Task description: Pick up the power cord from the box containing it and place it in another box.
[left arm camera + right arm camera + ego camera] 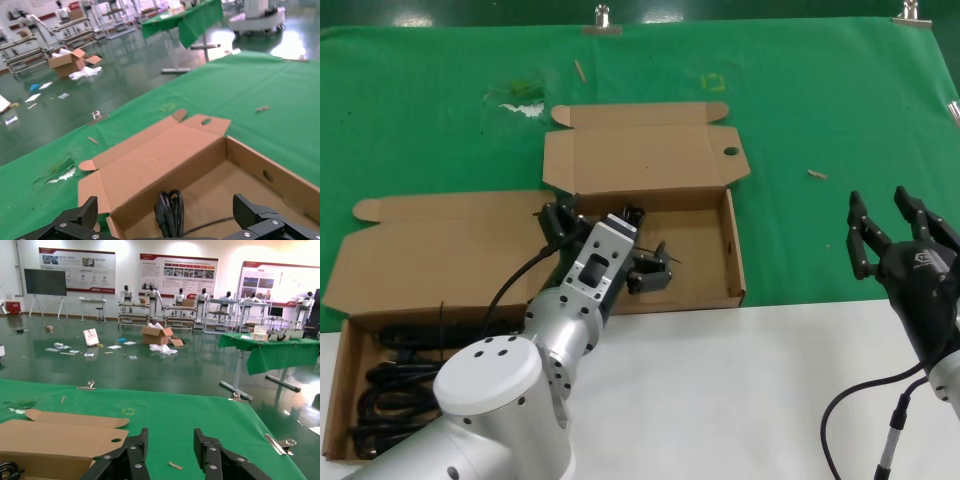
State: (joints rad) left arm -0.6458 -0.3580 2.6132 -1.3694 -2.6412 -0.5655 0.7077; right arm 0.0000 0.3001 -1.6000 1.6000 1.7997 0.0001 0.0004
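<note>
No writing you can read on either box; the only marking close by is a small logo on the back of your right gripper [888,225], too small to make out, and the wall posters in the right wrist view are too far off to read.

Your left gripper [605,232] hangs over the far box [732,255], fingers spread wide, nothing between them. In the left wrist view the two black fingertips [250,210] stand far apart with the power cord [170,212] lying loose between and beyond them on the box floor, a short looped bundle with a thin tail trailing off toward one fingertip. You're not touching it.

That far box holds just that one cord, its lid [640,157] folded back flat on the green cloth [820,90], round hole near the corner.

Nearer you than the far box, off on your left, the second box [340,385] sits with its flap open too, and several more black cords [400,385] are bundled inside it.

Your right gripper waits well off to the right of the far box, open, holding nothing.
</note>
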